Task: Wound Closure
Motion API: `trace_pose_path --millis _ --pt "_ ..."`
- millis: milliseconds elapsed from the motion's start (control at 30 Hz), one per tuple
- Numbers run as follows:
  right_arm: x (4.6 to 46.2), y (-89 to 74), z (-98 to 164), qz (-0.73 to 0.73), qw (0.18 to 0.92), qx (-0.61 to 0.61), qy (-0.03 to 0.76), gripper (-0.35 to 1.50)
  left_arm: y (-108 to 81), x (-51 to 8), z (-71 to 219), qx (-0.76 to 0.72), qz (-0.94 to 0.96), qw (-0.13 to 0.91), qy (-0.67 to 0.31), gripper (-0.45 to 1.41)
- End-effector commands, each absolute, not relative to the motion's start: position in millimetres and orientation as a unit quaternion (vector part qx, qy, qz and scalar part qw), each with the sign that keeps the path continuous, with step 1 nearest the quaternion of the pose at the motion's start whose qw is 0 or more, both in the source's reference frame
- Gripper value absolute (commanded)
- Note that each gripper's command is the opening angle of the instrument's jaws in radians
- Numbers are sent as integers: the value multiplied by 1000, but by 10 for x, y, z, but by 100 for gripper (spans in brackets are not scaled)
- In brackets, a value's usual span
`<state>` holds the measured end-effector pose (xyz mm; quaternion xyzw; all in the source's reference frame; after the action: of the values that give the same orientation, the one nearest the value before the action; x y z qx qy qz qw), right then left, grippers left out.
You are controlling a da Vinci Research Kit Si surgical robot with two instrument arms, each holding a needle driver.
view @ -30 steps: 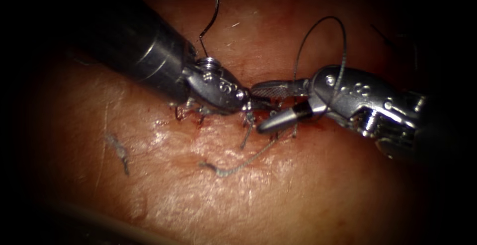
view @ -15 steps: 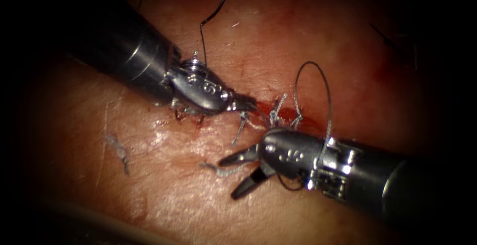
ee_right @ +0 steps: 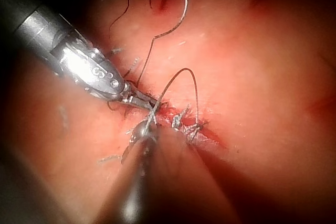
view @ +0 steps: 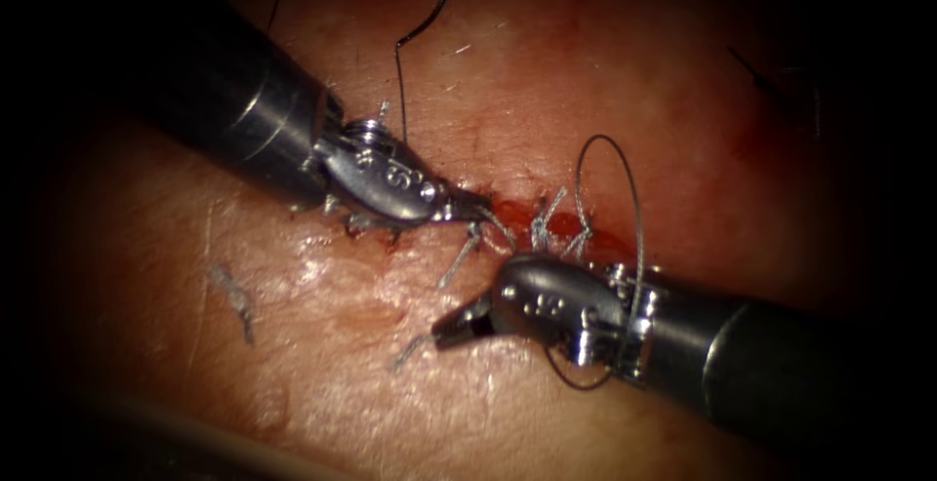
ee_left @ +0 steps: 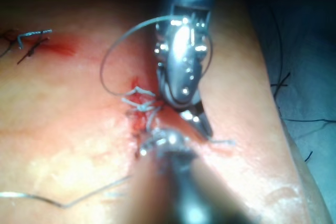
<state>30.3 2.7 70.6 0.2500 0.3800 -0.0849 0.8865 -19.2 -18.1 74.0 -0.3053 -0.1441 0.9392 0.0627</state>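
Thread [view: 607, 164], a thin dark strand, arches in a loop from the red cut [view: 547, 222] in the pale pink tissue [view: 371, 383] down over the wrist of your right silver tool [view: 451, 325], whose jaws pinch a short grey thread end [view: 410, 347] below the cut. Your left silver tool [view: 485, 210] rests its closed jaws at the cut's left end, seemingly on thread there, among tied grey knot tails [view: 551, 218]. Your left wrist view adds a second stitched spot [ee_left: 31, 43] farther off and a loose strand [ee_left: 63, 200]; you cannot make out the needle.

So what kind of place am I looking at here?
Likely a surgical training bench: two robotic tools, the left tool and right tool, work over a stitched cut in tissue, thread looped about.
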Motion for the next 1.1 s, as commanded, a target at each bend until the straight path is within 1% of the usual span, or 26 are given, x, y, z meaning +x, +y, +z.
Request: trace_pose_path --millis 33,133,167,200,233,367,433,567,767,867,1000,1100 --pt "308 28 705 -81 887 245 382 -35 -188 -193 746 -305 939 62 -145 -45" --pt "278 49 666 -36 883 212 417 -35 -195 -186 744 -305 939 59 -145 -45" --pt "259 58 643 -14 877 202 437 -35 -198 -183 743 -307 939 55 -146 -45" --pt "250 61 633 -7 873 200 445 -35 -200 -183 742 -307 939 54 -146 -45" --pt "220 71 605 20 863 190 467 -35 -210 -180 738 -306 939 52 -145 -45" --pt "174 82 578 53 855 164 489 -35 -243 -174 714 -307 939 47 -146 -45" --pt "158 86 581 66 852 163 493 -35 -264 -170 698 -307 939 43 -148 -45" --pt "147 101 598 92 844 157 504 -35 -312 -164 673 -306 940 37 -145 -45" --pt "149 125 614 135 837 135 512 -35 -376 -162 665 -306 941 31 -142 -45" --pt "154 143 632 157 842 122 502 -35 -406 -157 672 -306 940 30 -148 -45" --pt "162 156 661 165 845 112 496 -35 -436 -133 678 -298 941 30 -156 -45" --pt "160 153 675 160 851 109 488 -35 -463 -108 682 -290 943 30 -161 -45"
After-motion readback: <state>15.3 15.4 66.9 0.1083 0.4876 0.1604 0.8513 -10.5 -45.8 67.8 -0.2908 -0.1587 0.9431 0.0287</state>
